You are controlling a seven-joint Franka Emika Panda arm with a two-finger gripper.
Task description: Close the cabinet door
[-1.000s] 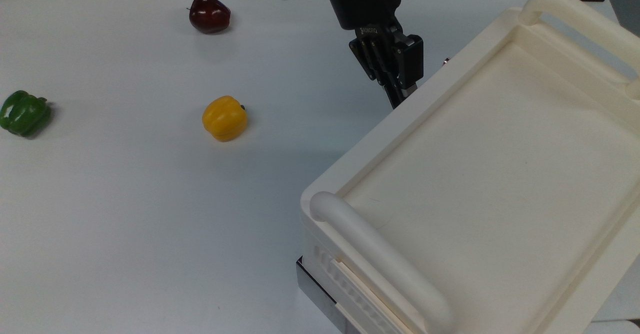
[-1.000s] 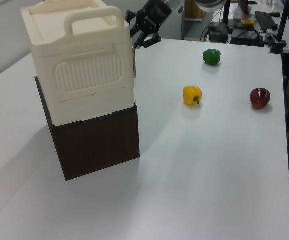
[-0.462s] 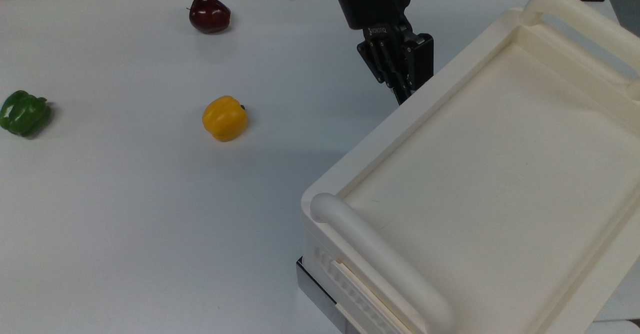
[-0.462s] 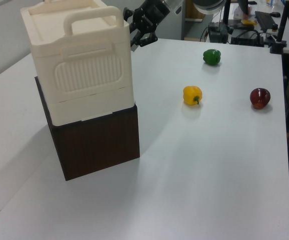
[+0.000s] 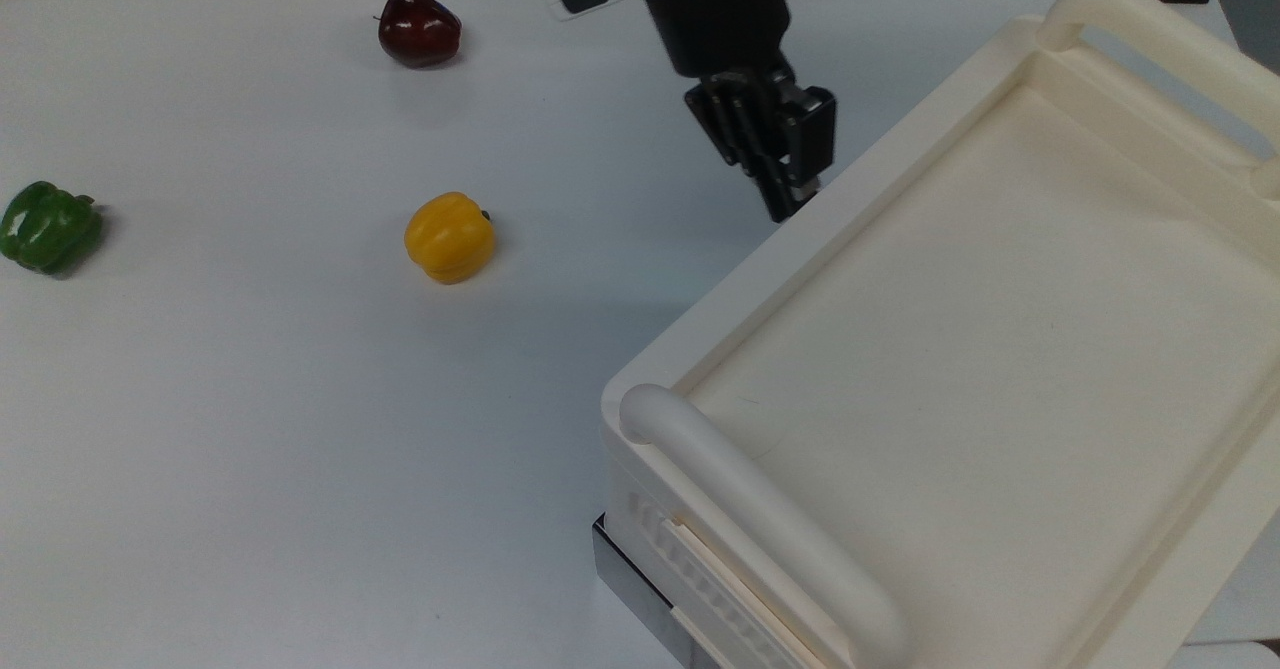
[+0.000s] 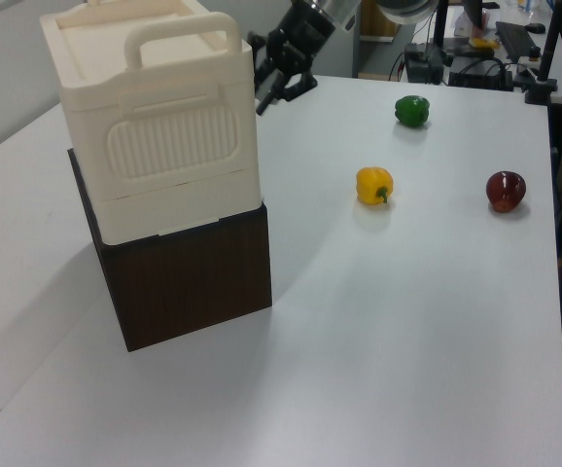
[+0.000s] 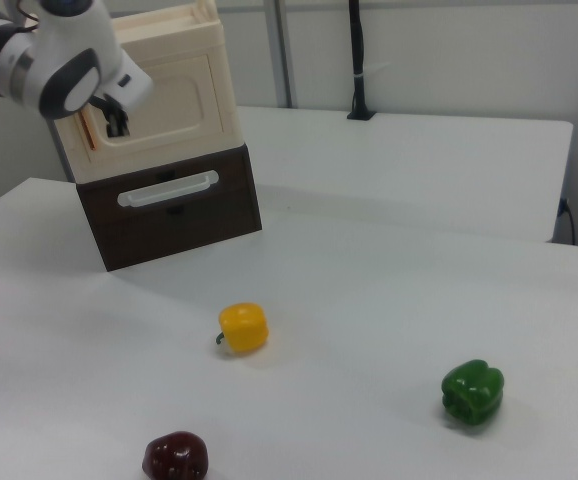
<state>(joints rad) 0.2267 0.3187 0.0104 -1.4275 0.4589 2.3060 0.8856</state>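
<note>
In the top view the cabinet (image 5: 960, 349) runs off the right and bottom edges, so its far corner and one end of its near handle (image 5: 760, 524) are cut away, and its top hides the cabinet door. The claw (image 5: 785, 211) is beside the cabinet's rim there, its tips in sight just at the edge. In the left view the claw (image 6: 264, 100) is partly behind the cabinet's corner (image 6: 247, 107), too small to tell how its fingers stand. In the right view the arm's white shell (image 7: 59, 60) covers part of the cabinet door (image 7: 169, 95), and the claw (image 7: 117, 122) is a dark blur. The worktop (image 5: 250, 429) is cropped at the left and bottom edges of the top view.
</note>
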